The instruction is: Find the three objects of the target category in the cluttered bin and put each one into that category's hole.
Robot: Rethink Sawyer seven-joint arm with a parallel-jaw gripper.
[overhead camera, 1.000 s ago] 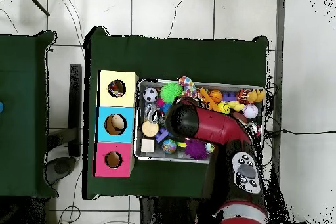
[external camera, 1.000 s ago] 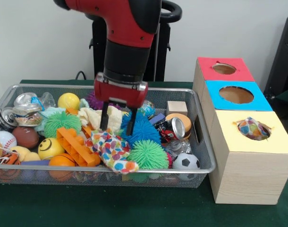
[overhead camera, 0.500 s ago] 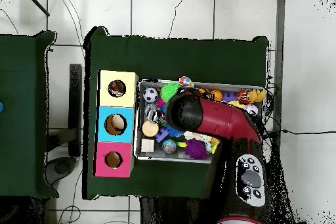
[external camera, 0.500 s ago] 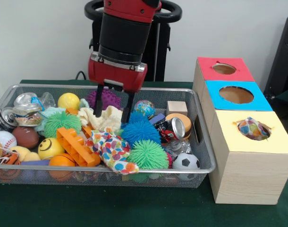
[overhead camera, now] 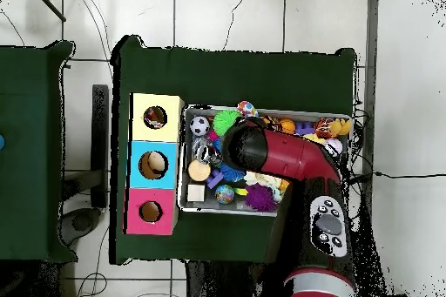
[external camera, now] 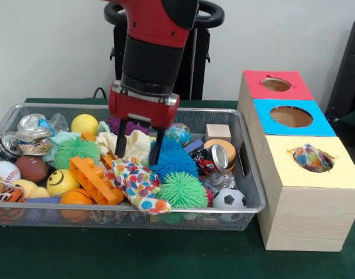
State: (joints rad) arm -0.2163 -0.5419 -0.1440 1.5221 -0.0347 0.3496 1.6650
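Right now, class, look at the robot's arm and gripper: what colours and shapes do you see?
The arm is thick and rounded, with a glossy red upper shell and a black cylindrical wrist section below it. The gripper has a blocky red body with a pale metal band along its top edge and two thin, straight black fingers. From overhead, the arm shows as red with black joints.

Clutter toward the table's left edge, front view: yellow smiley ball (external camera: pixel 62 181), baseball (external camera: pixel 4 171), orange toothed block (external camera: pixel 95 179). Centre: blue spiky ball (external camera: pixel 174 161), green spiky ball (external camera: pixel 183 189), soccer ball (external camera: pixel 229 199), wooden cube (external camera: pixel 217 132).
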